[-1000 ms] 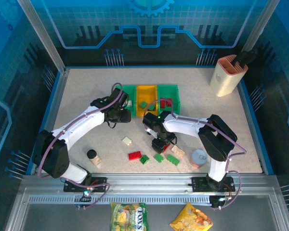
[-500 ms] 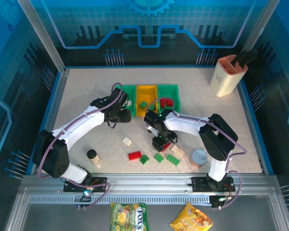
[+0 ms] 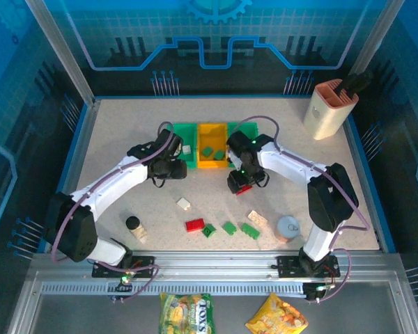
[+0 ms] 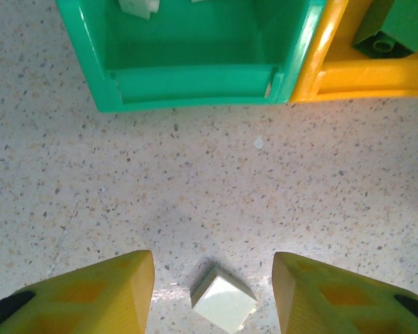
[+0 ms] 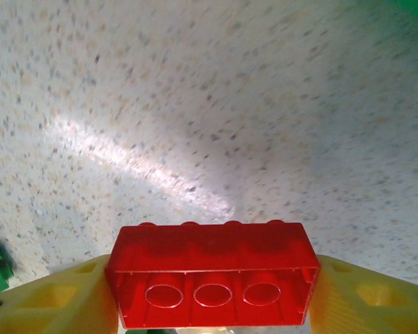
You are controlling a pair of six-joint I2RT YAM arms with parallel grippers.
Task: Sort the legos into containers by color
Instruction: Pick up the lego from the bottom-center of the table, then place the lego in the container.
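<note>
Legos [image 3: 228,227] lie loose on the table [image 3: 118,146] at the lower centre of the top view: a red one [image 3: 194,225], three green ones [image 3: 250,230] and a cream one [image 3: 257,218] in a ragged row. A jar [image 3: 133,224] stands at their left and a can [image 3: 288,227] at their right, with a cream piece [image 3: 184,204] a little higher up. Above that row the right hand [image 3: 242,186] hangs clenched on a red brick [image 3: 244,188]. Its wrist view shows the red brick [image 5: 212,257] pinched by its short ends between the yellow fingers [image 5: 63,299], hollow underside toward the camera, lifted off the table. Left of it the left hand [image 3: 171,169] is just short of the bins [image 3: 198,142] and released: in the wrist view its fingers [image 4: 90,296] stand apart, and a cream brick [image 4: 223,299] lies on the table between them, touching neither. Further up, the bins stand in a row. The left green bin [image 3: 178,130] holds cream bits [image 3: 187,148]. The yellow bin [image 3: 212,164] holds green bricks [image 3: 207,151]. The right green bin [image 3: 245,126] is partly covered by the right arm. A beige holder [image 3: 327,111] stands at the upper right.
</note>
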